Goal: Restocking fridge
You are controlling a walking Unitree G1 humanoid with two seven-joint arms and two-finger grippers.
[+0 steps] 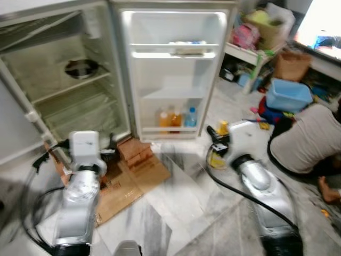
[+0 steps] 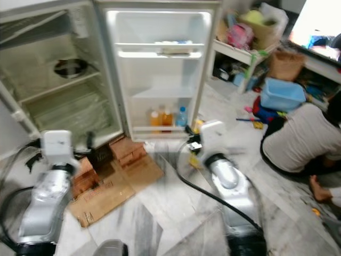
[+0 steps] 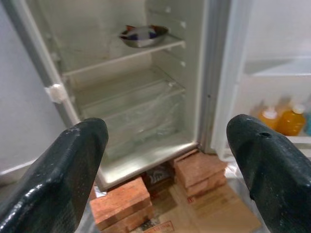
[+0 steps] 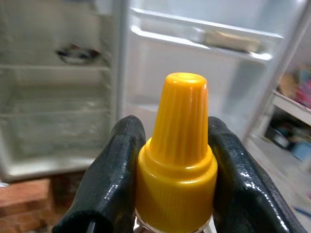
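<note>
My right gripper [image 4: 177, 160] pinches the yellow-capped bottle [image 4: 177, 145] at centre frame, fingers pressed against its neck. My left gripper [image 3: 165, 160] is spread wide with nothing between its fingers, low above the bricks [image 3: 121, 201]. Beyond, the open fridge [image 1: 80, 90] fills the upper left, drinks [image 1: 173, 118] on its door's bottom shelf.

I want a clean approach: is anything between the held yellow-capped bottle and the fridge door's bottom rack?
Nothing visible blocks it. The right gripper holds the bottle, and bare floor lies before the door rack, which already holds three bottles.
</note>
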